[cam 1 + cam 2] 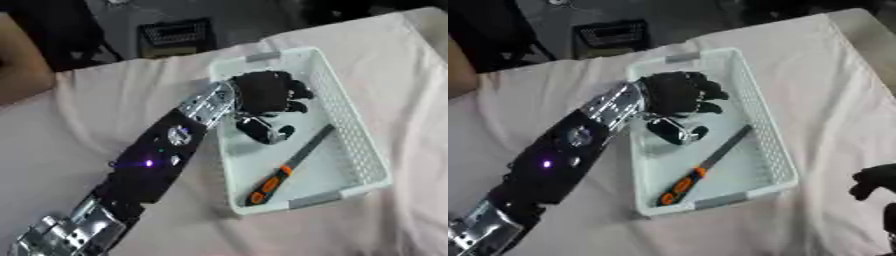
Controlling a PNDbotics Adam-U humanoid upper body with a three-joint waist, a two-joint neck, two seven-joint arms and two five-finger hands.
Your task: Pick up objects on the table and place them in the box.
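Observation:
A white mesh box (359, 135) lies askew on the pink cloth. My left hand (267, 92) hangs inside its far end, back of the hand up, fingers relaxed and drooping, holding nothing that I can see. Just below the hand its black thumb with a silver joint shows against the box floor, apart from the fingers. A long tool with an orange-and-black handle and a dark blade (284, 172) lies diagonally in the near half of the box. My right hand (874, 182) shows only as a dark shape at the right edge.
The pink cloth (411, 80) covers the table around the box, with its far edge running across the top. A dark crate (175, 35) stands on the floor beyond. A person's arm (17, 60) shows at the far left edge.

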